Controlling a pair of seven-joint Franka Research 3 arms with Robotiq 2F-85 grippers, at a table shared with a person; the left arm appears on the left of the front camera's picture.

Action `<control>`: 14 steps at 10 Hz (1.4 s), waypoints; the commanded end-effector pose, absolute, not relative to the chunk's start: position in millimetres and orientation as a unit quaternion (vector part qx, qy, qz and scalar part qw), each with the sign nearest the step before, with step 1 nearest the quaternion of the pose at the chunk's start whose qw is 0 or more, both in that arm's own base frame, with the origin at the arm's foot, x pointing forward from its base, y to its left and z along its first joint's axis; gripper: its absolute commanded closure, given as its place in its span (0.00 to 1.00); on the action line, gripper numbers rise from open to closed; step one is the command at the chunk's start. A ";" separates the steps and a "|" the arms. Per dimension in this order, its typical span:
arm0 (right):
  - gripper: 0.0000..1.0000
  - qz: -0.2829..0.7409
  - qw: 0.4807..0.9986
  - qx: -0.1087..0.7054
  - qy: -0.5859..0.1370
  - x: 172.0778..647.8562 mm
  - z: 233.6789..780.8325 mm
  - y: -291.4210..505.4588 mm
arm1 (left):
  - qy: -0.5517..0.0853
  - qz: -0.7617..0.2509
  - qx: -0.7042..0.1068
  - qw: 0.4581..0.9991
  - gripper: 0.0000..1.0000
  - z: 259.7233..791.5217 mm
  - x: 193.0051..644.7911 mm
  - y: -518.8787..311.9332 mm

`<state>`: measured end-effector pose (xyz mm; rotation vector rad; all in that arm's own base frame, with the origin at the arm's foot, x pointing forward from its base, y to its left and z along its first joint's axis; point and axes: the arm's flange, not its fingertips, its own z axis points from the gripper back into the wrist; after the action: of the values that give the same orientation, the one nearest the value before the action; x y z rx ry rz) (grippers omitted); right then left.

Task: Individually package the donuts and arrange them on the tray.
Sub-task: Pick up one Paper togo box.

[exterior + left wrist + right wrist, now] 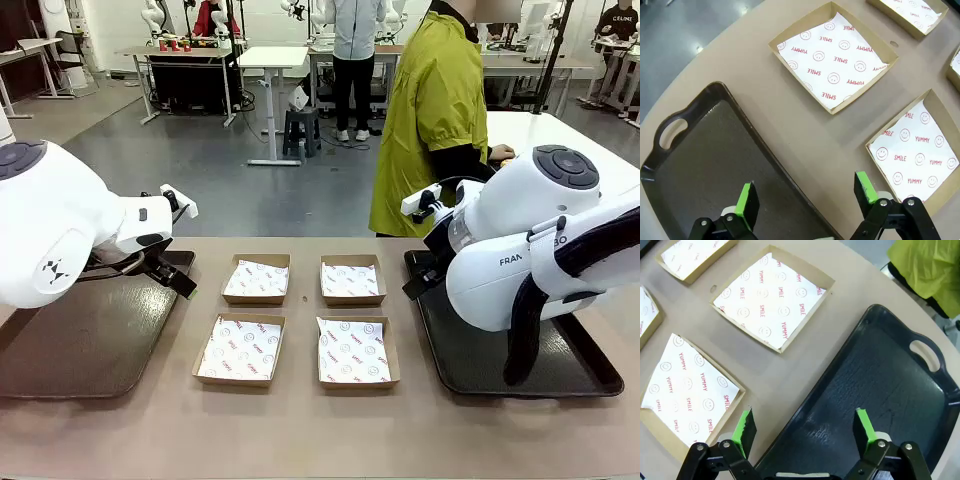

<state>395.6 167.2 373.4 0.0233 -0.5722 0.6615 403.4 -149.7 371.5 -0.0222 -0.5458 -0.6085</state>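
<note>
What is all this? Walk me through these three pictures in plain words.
Two white robot arms work at a table. The front view looks across it from between them: the left arm enters from picture left, the right arm from the right, and a person in a yellow-green jacket stands at the far side. The other two pictures come from cameras on the wrists, each looking along that arm's two green-padded fingers. On the table lie four square cardboard trays lined with printed paper, between a brown serving tray and a black serving tray. The left gripper and right gripper are both open and hold nothing.
</note>
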 end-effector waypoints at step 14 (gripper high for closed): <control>0.00 0.320 0.906 0.011 -0.277 395.7 373.4 167.1 | -0.265 -0.296 -0.011 0.918 0.00 371.5 403.3 -149.8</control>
<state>395.7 167.1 373.4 0.0231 -0.5722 0.6614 403.3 -149.8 371.5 -0.0222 -0.5458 -0.6087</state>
